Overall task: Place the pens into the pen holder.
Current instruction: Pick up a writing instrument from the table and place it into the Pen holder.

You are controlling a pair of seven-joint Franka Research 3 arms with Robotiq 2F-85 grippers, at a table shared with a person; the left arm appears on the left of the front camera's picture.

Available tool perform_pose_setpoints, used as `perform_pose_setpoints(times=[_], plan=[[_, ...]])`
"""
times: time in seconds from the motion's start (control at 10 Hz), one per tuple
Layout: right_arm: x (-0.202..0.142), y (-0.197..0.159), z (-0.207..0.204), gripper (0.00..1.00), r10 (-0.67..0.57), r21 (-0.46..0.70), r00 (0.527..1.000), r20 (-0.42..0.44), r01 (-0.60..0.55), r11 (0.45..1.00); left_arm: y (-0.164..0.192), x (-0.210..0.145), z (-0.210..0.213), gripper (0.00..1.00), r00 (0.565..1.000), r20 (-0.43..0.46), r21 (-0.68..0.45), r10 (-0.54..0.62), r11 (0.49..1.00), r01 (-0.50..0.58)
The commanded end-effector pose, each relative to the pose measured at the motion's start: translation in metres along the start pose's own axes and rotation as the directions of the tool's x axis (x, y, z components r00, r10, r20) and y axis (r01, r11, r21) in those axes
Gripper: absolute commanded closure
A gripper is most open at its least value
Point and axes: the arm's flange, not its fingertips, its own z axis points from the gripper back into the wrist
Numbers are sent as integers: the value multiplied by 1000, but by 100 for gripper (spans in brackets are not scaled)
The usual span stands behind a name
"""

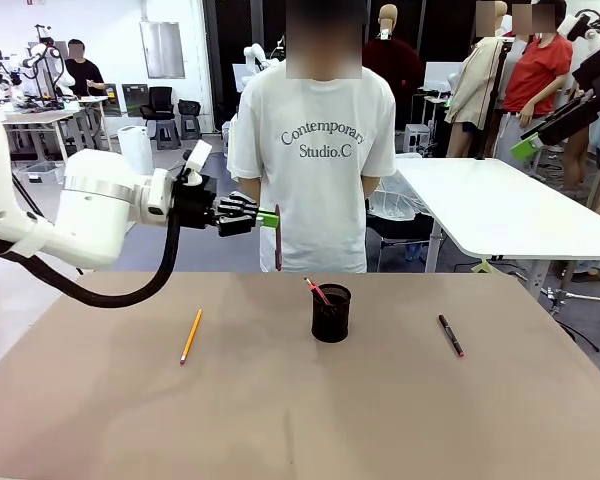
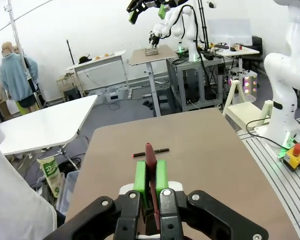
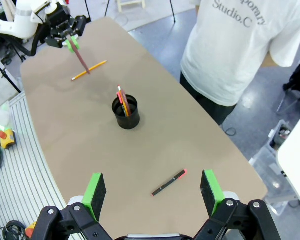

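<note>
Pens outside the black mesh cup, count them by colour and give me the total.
Orange-yellow pencil, lying flat: 1
Dark red-brown pen, held in the left gripper: 1
Black pen with red tip, lying flat: 1
Total: 3

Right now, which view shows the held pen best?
Front view: the red-brown pen hangs full length from the left gripper. Left wrist view shows it foreshortened between the pads; right wrist view, small and far off.
</note>
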Motion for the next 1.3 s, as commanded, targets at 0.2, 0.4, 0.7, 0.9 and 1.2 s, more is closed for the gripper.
perform_pose_setpoints(times=[0.2, 0.4, 0.7, 0.9, 1.2], plan=[[1, 0, 1, 0, 3, 5, 1000, 15, -3, 1000, 47, -12, -47, 100, 998, 48, -58, -42, 997, 45], [1, 0, 1, 0, 3, 5, 1000, 15, -3, 1000, 64, -18, -63, 100, 997, 70, -87, -27, 996, 33], [1, 0, 1, 0, 3, 5, 1000, 15, -3, 1000, 79, -44, -90, 100, 996, 86, -154, -6, 988, 19], [1, 0, 1, 0, 3, 5, 1000, 15, -3, 1000, 81, -63, -103, 100, 995, 90, -189, 32, 982, -15], [1, 0, 1, 0, 3, 5, 1000, 15, -3, 1000, 74, -85, -115, 100, 994, 87, -243, 70, 969, -47]])
